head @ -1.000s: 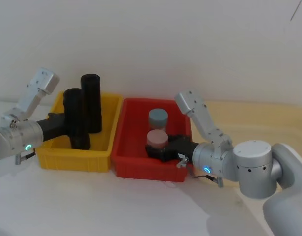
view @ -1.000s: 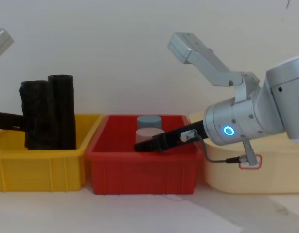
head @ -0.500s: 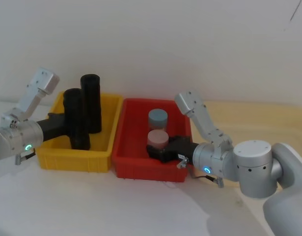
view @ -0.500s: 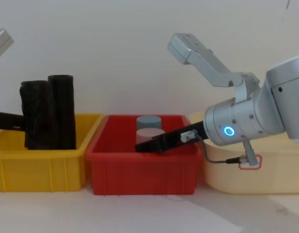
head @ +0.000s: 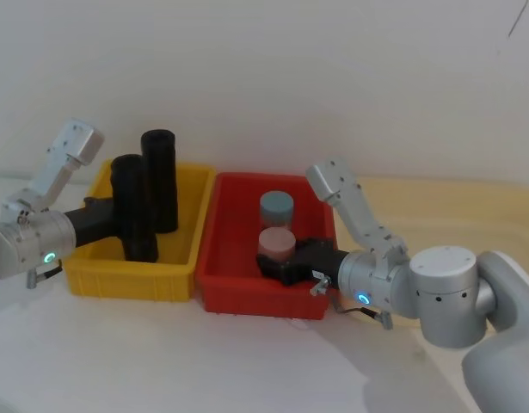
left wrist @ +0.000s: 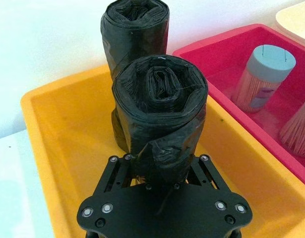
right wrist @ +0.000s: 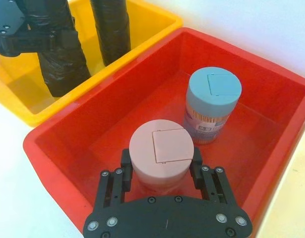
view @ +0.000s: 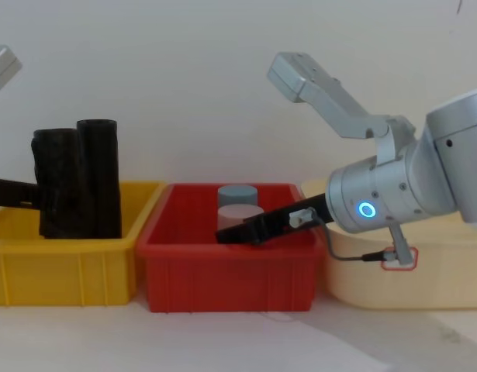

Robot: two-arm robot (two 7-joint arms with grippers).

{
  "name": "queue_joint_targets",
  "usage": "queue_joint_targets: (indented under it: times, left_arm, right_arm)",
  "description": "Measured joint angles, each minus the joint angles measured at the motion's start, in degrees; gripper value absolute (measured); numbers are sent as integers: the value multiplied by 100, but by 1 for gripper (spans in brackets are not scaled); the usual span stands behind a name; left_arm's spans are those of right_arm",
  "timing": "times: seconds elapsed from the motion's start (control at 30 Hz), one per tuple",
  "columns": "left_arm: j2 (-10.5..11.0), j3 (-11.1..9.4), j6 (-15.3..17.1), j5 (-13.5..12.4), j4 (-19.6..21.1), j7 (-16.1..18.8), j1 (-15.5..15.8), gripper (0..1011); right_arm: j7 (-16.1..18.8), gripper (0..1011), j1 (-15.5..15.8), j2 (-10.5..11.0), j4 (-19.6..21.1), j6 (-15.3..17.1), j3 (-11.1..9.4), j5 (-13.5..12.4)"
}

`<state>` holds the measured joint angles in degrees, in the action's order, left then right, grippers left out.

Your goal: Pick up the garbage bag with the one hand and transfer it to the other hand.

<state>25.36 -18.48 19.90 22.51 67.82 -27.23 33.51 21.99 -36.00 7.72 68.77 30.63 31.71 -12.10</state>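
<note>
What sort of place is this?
Likely a lab test bench: a white table against a plain wall, a yellow bin holding the garbage bag in the left tool, and a red bin with the pink-lidded jar in the right tool.

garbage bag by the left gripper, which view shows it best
Left wrist view: the garbage bag sits close up, its rolled top and crinkles plain, the left gripper's jaws at its sides. Head view shows it small, beside the taller black roll; chest view, side-on; right wrist view, partly cut off.
</note>
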Motion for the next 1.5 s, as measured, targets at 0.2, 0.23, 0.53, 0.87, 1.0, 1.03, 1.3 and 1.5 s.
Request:
queue_joint_targets:
  times: [0.2, 0.23, 0.53, 0.87, 1.0, 1.03, 1.3, 1.5]
  left_arm:
    - [0, 0, -2, 0, 0, 0, 0, 398]
    - [0, 0, -2, 1, 0, 0, 0, 398]
    - [0, 0, -2, 0, 0, 0, 0, 398]
    - [0, 0, -1, 0, 0, 0, 0, 398]
    - [0, 0, -1, 0, 0, 0, 0, 398]
    - [0, 1, -1, 0, 0, 0, 0, 398]
    - [0, 0, -1, 0, 0, 0, 0, 398]
    - [0, 0, -1, -1, 0, 0, 0, 398]
  right_arm:
    - [-68, 660, 81, 65, 218, -142, -31, 71]
    - [-78, 660, 93, 76, 256, -160, -39, 79]
    - [-237, 660, 298, 206, 810, -431, -247, 122]
    - [-470, 660, 609, 299, 1507, -717, -706, -37]
    - [-613, 660, 746, 327, 1766, -797, -913, -95]
    - [-654, 660, 772, 332, 1812, -812, -948, -108]
    - [-983, 660, 1049, 383, 2242, -871, -1353, -156]
    - [-1309, 660, 1294, 439, 2543, -863, -1700, -130]
